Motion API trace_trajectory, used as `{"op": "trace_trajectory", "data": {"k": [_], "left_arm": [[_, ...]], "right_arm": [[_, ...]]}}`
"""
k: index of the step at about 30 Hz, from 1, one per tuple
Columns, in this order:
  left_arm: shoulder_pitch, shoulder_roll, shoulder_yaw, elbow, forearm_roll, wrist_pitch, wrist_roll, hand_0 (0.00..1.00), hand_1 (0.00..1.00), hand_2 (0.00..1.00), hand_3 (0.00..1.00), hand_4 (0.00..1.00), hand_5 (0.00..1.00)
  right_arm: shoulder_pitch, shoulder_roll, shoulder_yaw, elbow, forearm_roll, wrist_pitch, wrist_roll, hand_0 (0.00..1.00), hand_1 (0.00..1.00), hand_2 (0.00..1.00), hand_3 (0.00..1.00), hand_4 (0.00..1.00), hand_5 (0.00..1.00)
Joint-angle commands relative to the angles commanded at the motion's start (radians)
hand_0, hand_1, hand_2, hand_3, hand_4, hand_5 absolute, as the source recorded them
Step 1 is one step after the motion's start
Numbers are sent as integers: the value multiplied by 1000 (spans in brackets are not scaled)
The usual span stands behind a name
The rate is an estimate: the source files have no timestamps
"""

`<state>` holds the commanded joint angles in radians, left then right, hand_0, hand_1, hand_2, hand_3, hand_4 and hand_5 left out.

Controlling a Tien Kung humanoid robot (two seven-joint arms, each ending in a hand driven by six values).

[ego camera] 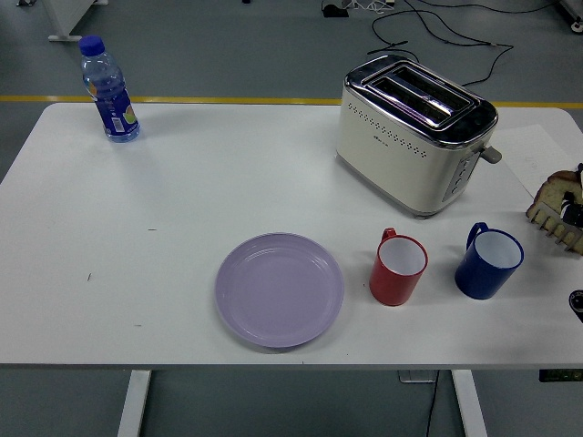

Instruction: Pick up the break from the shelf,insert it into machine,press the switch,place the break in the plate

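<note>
Bread pickup at the shelf

We start to lift the bread from its shelf with the right hand [574,208]; fingers closed on it, toaster [414,132] empty.

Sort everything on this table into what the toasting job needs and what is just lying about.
Needed: bread on the rack at the right edge, toaster, purple plate.

Lying about: water bottle, red mug, blue mug.
</note>
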<state>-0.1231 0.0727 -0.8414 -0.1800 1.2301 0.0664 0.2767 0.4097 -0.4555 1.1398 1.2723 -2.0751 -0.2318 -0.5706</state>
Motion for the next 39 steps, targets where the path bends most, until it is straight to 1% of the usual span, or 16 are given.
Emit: {"op": "trace_trajectory", "data": {"k": [3,6,12,16,17,18,21,22,23,25,27,29,30,34,35,39], "left_arm": [[-1,0,-1,0,0,0,0,653,586,591,601,329,951],[-2,2,0,0,-1,1,0,653,586,591,599,329,949],[-4,5,2,0,-4,1,-1,653,586,591,600,329,950],[-7,7,3,0,-7,1,-1,653,586,591,600,329,950],[-7,7,3,0,-8,2,-1,653,585,591,599,329,949],[-8,7,3,0,-7,1,-1,653,585,591,599,329,949],[-9,8,3,0,-7,1,-1,653,585,591,599,329,949],[-10,8,4,0,-8,1,0,653,585,591,599,329,949],[-10,8,4,0,-9,1,0,653,585,589,599,329,947],[-10,8,6,0,-12,2,0,653,585,589,599,329,947],[-11,7,5,0,-13,2,0,653,585,589,599,329,947],[-12,7,7,0,-17,2,0,653,585,591,598,329,946],[-13,7,7,0,-16,2,1,653,585,591,598,329,946],[-17,6,6,0,-18,3,1,653,585,591,598,329,946],[-18,6,7,0,-19,3,1,654,585,590,599,330,946],[-20,6,11,0,-30,6,-2,654,585,590,599,330,946]], "right_arm": [[0,-8,7,17,-9,-11,3,378,410,465,537,363,2],[-1,-39,35,81,-23,-39,9,368,407,461,536,350,2],[9,-72,73,167,-40,-65,11,370,402,457,534,339,2],[44,-92,99,243,-47,-91,18,370,402,457,534,339,2],[49,-94,101,252,-46,-94,19,344,373,434,527,322,2],[68,-97,102,270,-38,-103,23,344,373,434,527,322,2],[96,-96,101,292,-17,-115,27,344,373,434,527,322,2],[112,-93,100,303,-12,-118,24,344,373,434,527,322,2],[125,-90,100,311,-12,-120,21,320,364,430,528,329,2],[157,-76,99,321,-7,-132,19,320,364,430,528,329,2],[194,-56,87,315,0,-139,17,320,364,430,528,329,2],[242,-28,63,296,17,-134,7,317,366,429,530,329,2],[260,-20,55,290,28,-132,3,317,366,429,530,329,2],[341,27,8,244,26,-131,-5,317,366,429,530,329,2],[349,32,4,238,26,-132,-4,318,363,426,530,317,2],[413,88,-35,177,23,-137,-3,318,363,426,530,317,2]]}}
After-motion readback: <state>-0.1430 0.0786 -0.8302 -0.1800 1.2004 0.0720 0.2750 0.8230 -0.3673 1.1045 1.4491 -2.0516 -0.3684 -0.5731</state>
